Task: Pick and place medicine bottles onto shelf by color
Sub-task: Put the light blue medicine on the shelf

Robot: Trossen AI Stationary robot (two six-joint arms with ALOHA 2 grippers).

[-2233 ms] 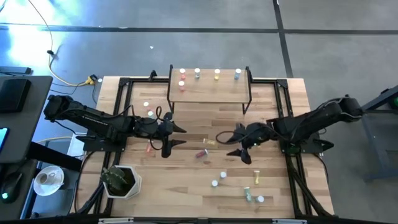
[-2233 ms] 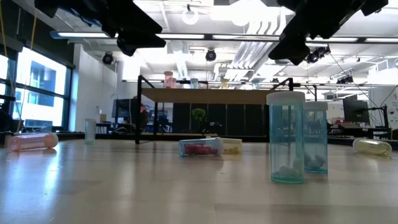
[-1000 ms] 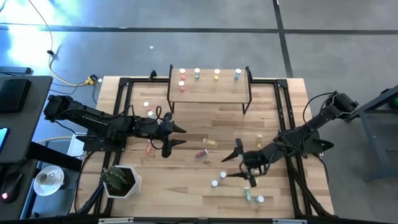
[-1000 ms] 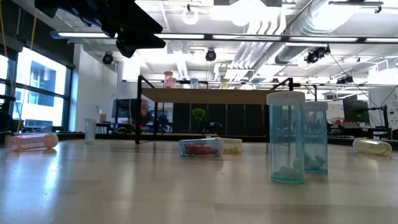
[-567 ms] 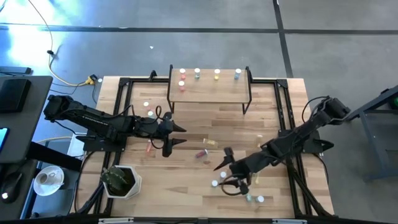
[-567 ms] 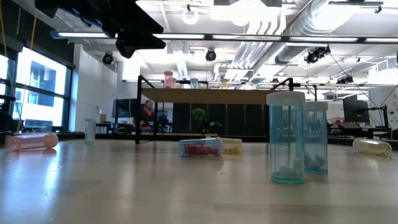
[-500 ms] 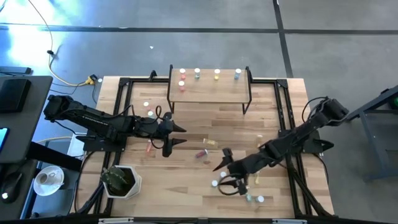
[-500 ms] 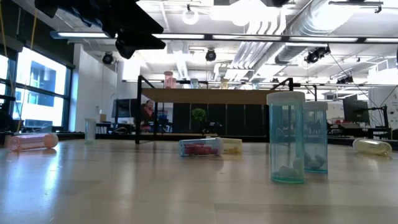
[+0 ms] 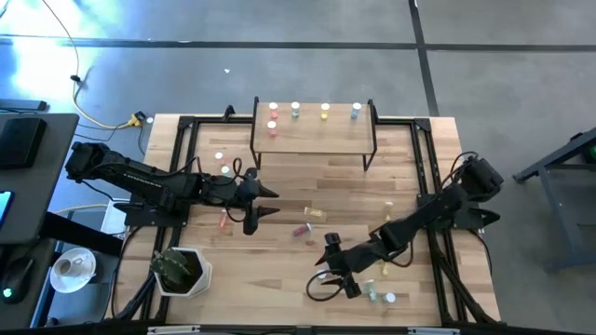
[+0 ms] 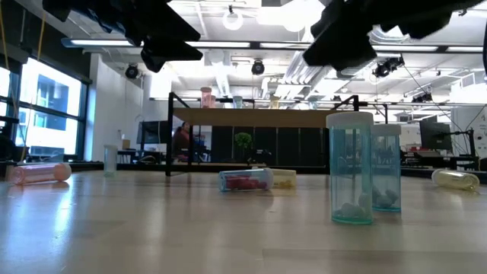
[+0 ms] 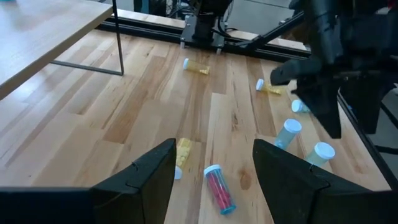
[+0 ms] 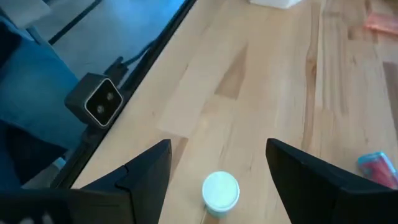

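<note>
The shelf (image 9: 317, 135) stands at the table's far edge with several white-capped bottles along its back. More bottles lie or stand on the table: a red one (image 9: 303, 228) on its side, a yellow one (image 9: 315, 213) beside it, a pink one (image 9: 223, 221), and two blue ones (image 10: 350, 167) upright. My right gripper (image 12: 219, 177) is open, low near the front edge, its fingers still above an upright white-capped bottle (image 12: 221, 190) without touching it. My left gripper (image 9: 264, 202) waits open at mid-left, above the table.
A white pot with a plant (image 9: 182, 270) stands at the near left corner. More bottles (image 9: 382, 296) cluster right of my right gripper near the front edge. A small camera (image 12: 99, 102) sits at the table's front edge. Black frame rails (image 9: 186, 140) run along the sides.
My right gripper has gone down and toward the table's near edge and left, tipping further downward, and has stayed open. It now has the upright white-capped bottle below its fingers. No bottle has moved.
</note>
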